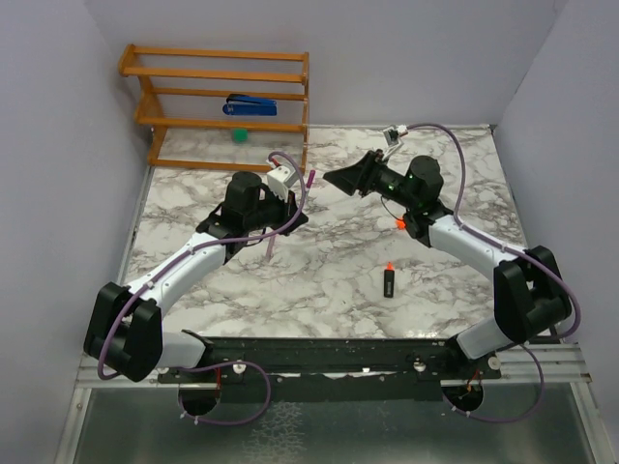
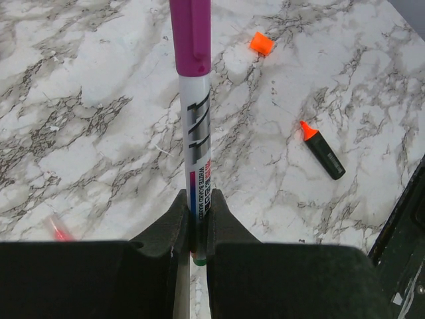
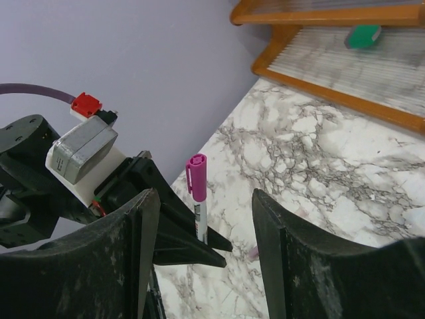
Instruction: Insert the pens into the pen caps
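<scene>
Marble-patterned bench (image 1: 319, 290) carries three pens and two caps in view. Nearest the arm bases lies one black marker (image 1: 388, 281), its orange tip bare. One slim pink pen (image 1: 270, 246) lies just beside the left arm. One orange cap (image 1: 398, 224) sits loose near the right arm. Further on, the left gripper (image 2: 197, 203) is clenched on one white-barrelled pen (image 2: 198, 133) wearing the magenta cap (image 2: 190, 33). The right gripper (image 3: 202, 199) stands released just beside it. At the back, a wooden rack (image 1: 222, 72) holds one blue stapler (image 1: 250, 104) and one green block (image 1: 239, 135).

Lab test cell: blank walls (image 1: 406, 58), marble-print table (image 1: 319, 285), metal mounting rail (image 1: 338, 354).
</scene>
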Controlling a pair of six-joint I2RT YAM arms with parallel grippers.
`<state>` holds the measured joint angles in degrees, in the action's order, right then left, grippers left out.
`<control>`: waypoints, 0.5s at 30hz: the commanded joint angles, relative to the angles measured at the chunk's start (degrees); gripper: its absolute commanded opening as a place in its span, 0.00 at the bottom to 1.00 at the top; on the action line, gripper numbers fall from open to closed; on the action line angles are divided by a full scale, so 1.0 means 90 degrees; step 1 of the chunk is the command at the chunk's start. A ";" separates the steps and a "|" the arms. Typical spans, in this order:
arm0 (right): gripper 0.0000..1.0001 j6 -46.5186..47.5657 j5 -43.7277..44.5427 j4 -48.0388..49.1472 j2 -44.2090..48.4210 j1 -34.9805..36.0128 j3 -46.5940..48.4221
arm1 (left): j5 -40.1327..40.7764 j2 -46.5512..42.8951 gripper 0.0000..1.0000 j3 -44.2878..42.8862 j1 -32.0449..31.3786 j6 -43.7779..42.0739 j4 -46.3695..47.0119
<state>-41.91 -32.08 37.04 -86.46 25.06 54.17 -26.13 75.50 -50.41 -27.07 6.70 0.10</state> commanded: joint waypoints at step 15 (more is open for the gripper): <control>0.49 -0.0281 -0.0438 0.0520 -0.0732 0.0345 0.0615 | -0.0378 -0.0119 0.00 0.0011 -0.0005 0.0077 0.0077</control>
<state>-44.97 -34.24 40.27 -91.88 27.46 57.04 -27.68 75.20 -50.41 -27.07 6.90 0.10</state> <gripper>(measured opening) 0.511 0.077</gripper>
